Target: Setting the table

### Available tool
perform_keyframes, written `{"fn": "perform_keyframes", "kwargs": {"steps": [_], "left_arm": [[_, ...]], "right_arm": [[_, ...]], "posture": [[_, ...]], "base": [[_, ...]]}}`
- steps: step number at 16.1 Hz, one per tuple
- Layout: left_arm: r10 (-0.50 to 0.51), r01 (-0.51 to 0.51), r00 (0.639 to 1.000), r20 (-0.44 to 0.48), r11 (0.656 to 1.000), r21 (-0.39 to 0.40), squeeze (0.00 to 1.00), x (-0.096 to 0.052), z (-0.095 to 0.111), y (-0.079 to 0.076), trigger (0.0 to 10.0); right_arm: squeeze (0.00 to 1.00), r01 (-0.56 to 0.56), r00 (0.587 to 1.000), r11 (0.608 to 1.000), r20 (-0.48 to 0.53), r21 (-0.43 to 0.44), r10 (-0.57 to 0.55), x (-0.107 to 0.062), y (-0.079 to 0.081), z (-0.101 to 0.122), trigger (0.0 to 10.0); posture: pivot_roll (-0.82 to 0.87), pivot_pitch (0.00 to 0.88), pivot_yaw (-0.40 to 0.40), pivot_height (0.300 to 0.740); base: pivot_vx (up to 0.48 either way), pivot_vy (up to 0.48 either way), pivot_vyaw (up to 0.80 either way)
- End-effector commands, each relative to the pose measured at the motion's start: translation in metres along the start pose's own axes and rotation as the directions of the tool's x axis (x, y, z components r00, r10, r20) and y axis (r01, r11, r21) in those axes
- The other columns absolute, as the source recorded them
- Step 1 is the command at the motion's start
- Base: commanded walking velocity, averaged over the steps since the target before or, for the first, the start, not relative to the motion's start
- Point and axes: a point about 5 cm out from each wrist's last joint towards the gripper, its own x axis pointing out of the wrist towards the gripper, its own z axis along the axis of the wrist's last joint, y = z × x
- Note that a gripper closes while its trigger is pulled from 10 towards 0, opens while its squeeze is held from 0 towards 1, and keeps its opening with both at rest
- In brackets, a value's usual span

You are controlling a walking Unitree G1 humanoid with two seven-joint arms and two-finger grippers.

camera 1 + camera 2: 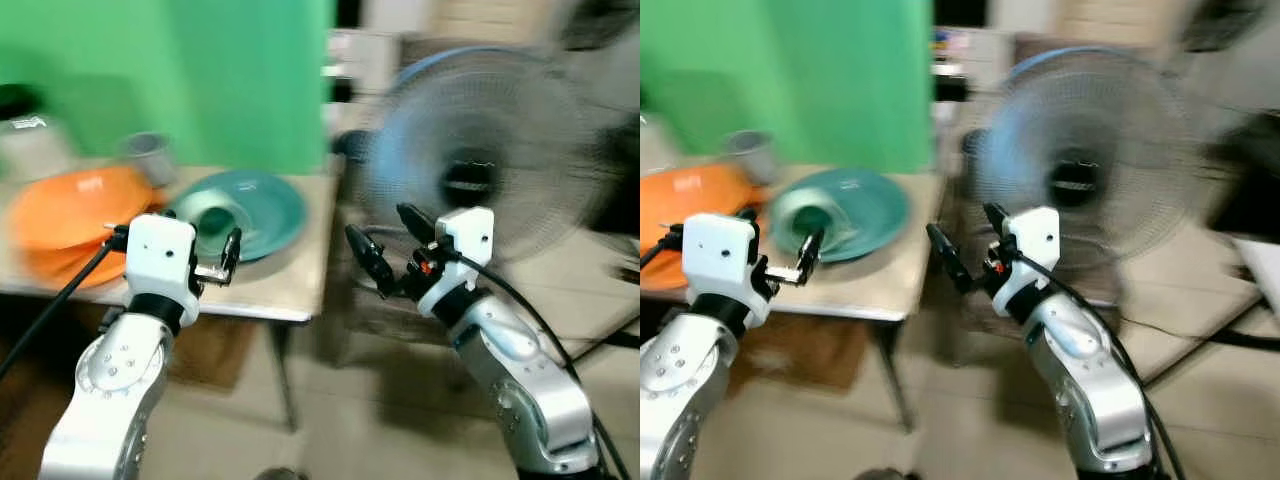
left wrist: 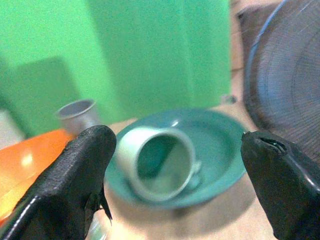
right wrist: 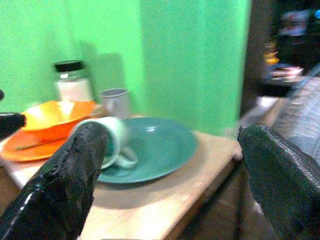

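Pale-green cup tipped on teal plate

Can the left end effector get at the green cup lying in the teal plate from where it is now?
Probably yes. The left end effector is open and aimed at the green cup, which lies on its side in the teal plate; nothing sits between them.

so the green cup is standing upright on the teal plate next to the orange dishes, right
Not quite. The green cup lies on its side on the teal plate, its mouth facing the camera, as the left wrist view shows. The plate does sit next to the orange dishes.
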Motion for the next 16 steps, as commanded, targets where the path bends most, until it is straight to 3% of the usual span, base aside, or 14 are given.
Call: {"fn": "perform_keyframes", "kwargs": {"steps": [1, 6, 16], "left_arm": [[0.002, -0.002, 1.0, -0.002, 1.0, 0.012, 0.0, 0.001, 0.0, 0.0, 10.0], [-0.022, 0.022, 1.0, 0.01, 1.0, 0.001, 0.0, 0.003, 0.0, -0.003, 10.0], [-0.041, 0.041, 0.999, 0.011, 0.999, 0.008, 0.0, 0.003, -0.002, -0.003, 10.0]], "right_arm": [[1.0, 0.009, 1.0, 1.0, -0.011, -0.005, -0.009, 0.001, -0.004, -0.002, 10.0], [1.0, 0.058, 0.998, 0.998, -0.007, -0.004, -0.058, 0.006, -0.008, -0.004, 10.0], [1.0, 0.111, 0.994, 0.993, 0.01, -0.037, -0.111, 0.011, -0.015, -0.004, 10.0]], "posture": [[0.12, 0.0, 0.015, 0.74], [0.12, 0.0, 0.005, 0.74], [0.13, 0.0, -0.007, 0.74]], "base": [[0.0, 0.0, 0.8], [0.049, 0.0, 0.79], [0.311, 0.0, 0.0]]}}
